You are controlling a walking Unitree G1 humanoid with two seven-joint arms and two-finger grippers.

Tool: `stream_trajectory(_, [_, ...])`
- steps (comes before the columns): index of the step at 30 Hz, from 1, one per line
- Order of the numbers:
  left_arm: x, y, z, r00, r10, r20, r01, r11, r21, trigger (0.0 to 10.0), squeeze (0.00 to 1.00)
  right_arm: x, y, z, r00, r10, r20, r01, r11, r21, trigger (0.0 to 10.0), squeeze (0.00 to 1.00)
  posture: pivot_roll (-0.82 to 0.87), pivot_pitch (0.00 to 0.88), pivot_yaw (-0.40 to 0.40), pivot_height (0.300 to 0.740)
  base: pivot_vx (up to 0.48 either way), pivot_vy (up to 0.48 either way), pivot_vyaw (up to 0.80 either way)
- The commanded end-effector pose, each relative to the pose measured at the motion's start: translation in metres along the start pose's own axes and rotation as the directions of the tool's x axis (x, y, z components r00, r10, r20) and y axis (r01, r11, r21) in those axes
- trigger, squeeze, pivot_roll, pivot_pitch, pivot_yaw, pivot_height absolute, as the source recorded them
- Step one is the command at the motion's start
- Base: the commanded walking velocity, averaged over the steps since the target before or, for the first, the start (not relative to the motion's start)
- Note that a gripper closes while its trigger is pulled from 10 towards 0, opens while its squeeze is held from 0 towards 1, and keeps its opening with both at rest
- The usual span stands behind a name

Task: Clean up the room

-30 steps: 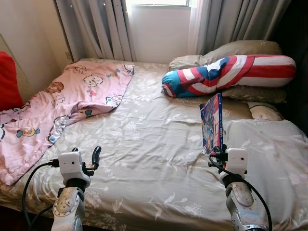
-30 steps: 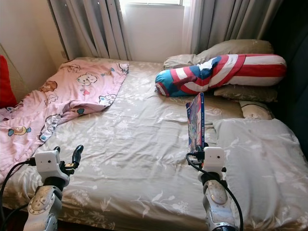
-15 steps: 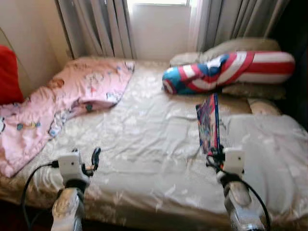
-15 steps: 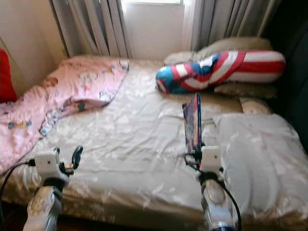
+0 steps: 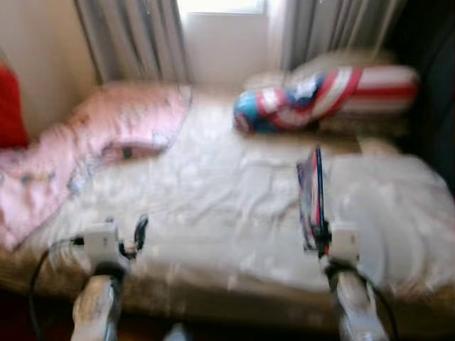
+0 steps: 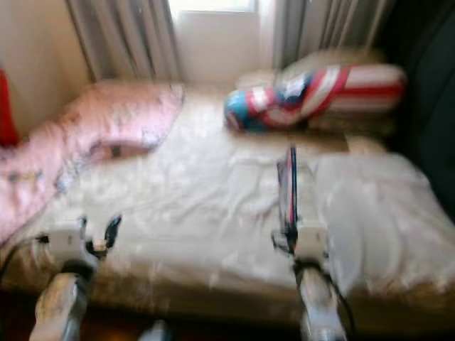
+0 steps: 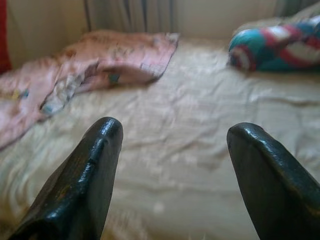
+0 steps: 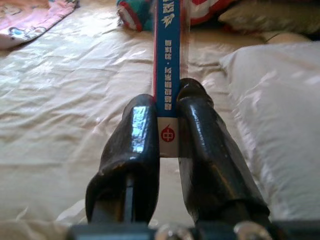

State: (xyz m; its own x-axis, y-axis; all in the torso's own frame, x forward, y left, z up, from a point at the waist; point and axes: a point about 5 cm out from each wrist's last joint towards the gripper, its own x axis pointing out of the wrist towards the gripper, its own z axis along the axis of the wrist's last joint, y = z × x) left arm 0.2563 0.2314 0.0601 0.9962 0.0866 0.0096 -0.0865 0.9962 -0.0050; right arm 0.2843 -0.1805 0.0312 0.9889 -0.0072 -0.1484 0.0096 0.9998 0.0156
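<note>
A bed (image 5: 213, 213) with a pale floral sheet carries a pink cartoon-print blanket (image 5: 85, 138) at far left, a red, white and blue striped bolster (image 5: 327, 96) at far right over beige pillows (image 8: 260, 15), and a grey pillow (image 8: 280, 100) near right.

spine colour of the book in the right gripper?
Blue, white at the bottom, on the book; the right wrist view shows it best.

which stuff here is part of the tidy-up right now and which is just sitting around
In the job:
- thin blue-spined book, upright, clamped in the right gripper
- left gripper, fingers apart, holding nothing, over the bed

Lying about:
- pink cartoon-print blanket, rumpled on the beige bedsheet
- red, white and blue striped bolster by the grey curtains
- pale pillow
</note>
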Motion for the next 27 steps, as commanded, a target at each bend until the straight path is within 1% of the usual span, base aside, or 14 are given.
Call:
stream_trajectory(1, [0.003,0.002,0.005,1.0,-0.004,0.01,0.004,1.0,0.0,10.0,0.0,0.007,0.006,0.014,0.998,0.02,0.057,-0.02,1.0,0.0,10.0,0.0,0.04,0.0,0.011,0.665,0.0,0.0,0.0])
stream_trajectory(4, [0.002,0.001,0.005,1.0,-0.01,0.007,0.01,1.0,0.002,10.0,0.0,0.009,0.009,0.012,0.999,0.037,0.036,-0.036,0.999,-0.014,10.0,0.0,0.04,0.0,0.014,0.665,0.0,0.0,0.0])
stream_trajectory(10, [-0.002,0.0,0.005,1.0,-0.022,-0.003,0.022,1.0,0.007,10.0,0.0,0.007,0.013,0.009,0.998,0.05,0.027,-0.05,0.999,-0.017,10.0,0.0,0.04,0.0,0.021,0.625,0.0,0.0,0.0])
stream_trajectory(11, [-0.002,0.001,0.004,1.0,-0.023,-0.005,0.023,1.0,0.008,10.0,0.0,0.006,0.014,0.009,0.998,0.053,0.038,-0.053,0.999,-0.009,10.0,0.0,0.04,0.0,0.022,0.617,0.0,0.0,0.0])
stream_trajectory(20, [-0.005,0.001,0.004,0.999,-0.034,-0.02,0.034,0.999,0.015,10.0,0.0,0.003,0.018,0.005,0.998,0.06,0.028,-0.06,0.998,-0.003,10.0,0.0,0.05,0.0,0.031,0.617,0.0,0.0,0.0])
stream_trajectory(27, [-0.004,0.002,0.005,0.999,-0.028,-0.023,0.028,1.0,0.014,10.0,0.0,0.004,0.022,0.005,0.996,0.085,0.027,-0.086,0.996,0.009,10.0,0.0,0.05,0.0,0.034,0.617,0.0,0.0,0.0])
